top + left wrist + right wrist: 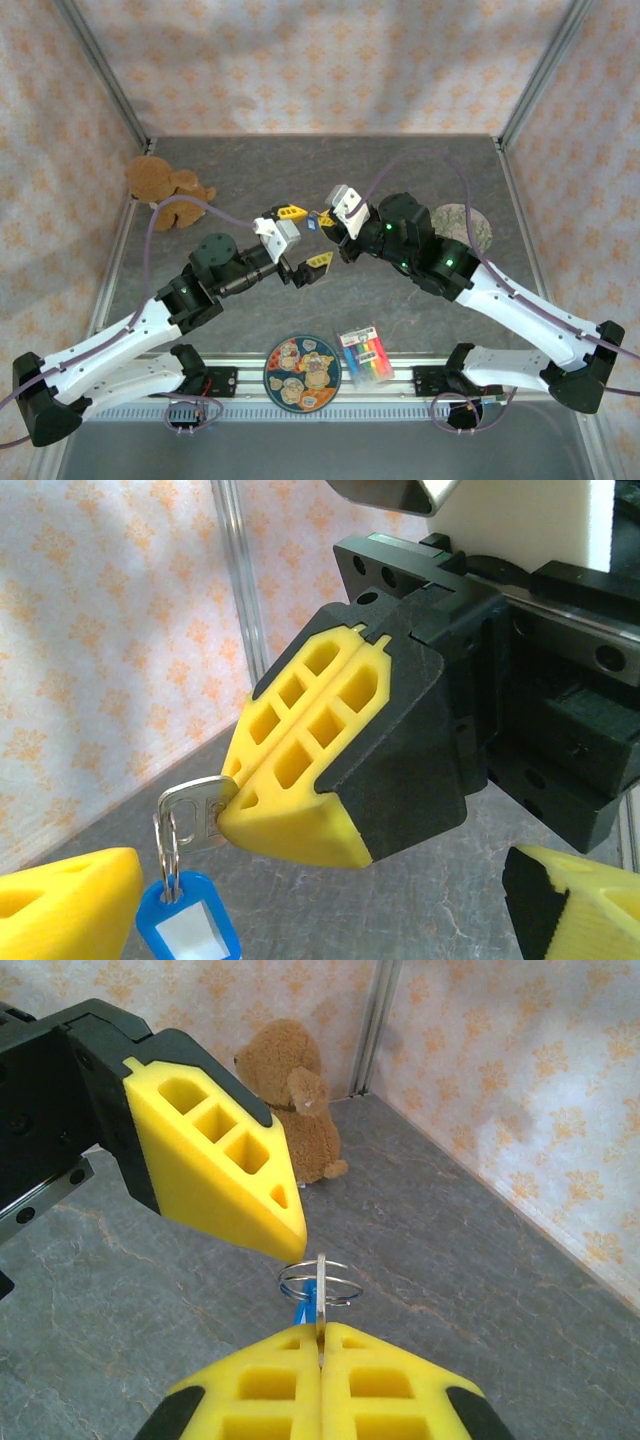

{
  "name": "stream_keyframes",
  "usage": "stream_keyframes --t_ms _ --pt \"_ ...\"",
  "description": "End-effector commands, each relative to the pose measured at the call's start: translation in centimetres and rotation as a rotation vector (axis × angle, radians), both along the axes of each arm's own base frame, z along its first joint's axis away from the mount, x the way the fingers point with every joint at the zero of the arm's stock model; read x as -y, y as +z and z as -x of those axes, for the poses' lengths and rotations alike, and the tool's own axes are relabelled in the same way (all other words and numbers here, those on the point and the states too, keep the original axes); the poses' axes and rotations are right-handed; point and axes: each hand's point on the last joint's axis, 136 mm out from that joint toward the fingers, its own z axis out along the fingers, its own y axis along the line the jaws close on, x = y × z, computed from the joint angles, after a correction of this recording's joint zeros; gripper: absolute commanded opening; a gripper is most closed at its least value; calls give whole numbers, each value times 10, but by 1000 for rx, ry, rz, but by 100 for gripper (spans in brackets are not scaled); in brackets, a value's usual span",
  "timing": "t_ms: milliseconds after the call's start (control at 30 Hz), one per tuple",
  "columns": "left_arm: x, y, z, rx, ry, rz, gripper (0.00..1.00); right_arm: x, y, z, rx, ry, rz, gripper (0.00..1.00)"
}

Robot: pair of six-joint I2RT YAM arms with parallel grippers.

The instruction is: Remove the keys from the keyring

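In the right wrist view my right gripper (322, 1335) is shut on a thin silvery key (320, 1285), seen edge-on. The key is threaded through a wire keyring (343, 1285), and a blue tag (300, 1312) hangs below. The left wrist view shows the same key head (192, 808) sticking out of the right gripper's yellow fingers (300, 770), with the keyring (167, 845) and blue tag (190, 925) dangling. My left gripper (320, 920) is open, with its fingers either side of the ring. From above, the left gripper (305, 237) and right gripper (322, 222) meet over mid-table.
A brown teddy bear (165, 190) lies at the back left near the frame post. A patterned plate (302, 373) and a rainbow-striped card (364, 355) sit at the near edge. A round mottled disc (470, 225) lies behind the right arm.
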Motion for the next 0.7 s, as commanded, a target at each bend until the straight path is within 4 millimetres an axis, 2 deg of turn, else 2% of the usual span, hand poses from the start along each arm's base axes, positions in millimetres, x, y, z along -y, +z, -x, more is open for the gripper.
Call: stream_keyframes --t_ms 0,667 --pt "5 16 5 17 -30 48 93 1 24 -2 30 -16 -61 0" --pt "10 17 6 -8 -50 77 89 1 20 -13 15 -72 -59 0"
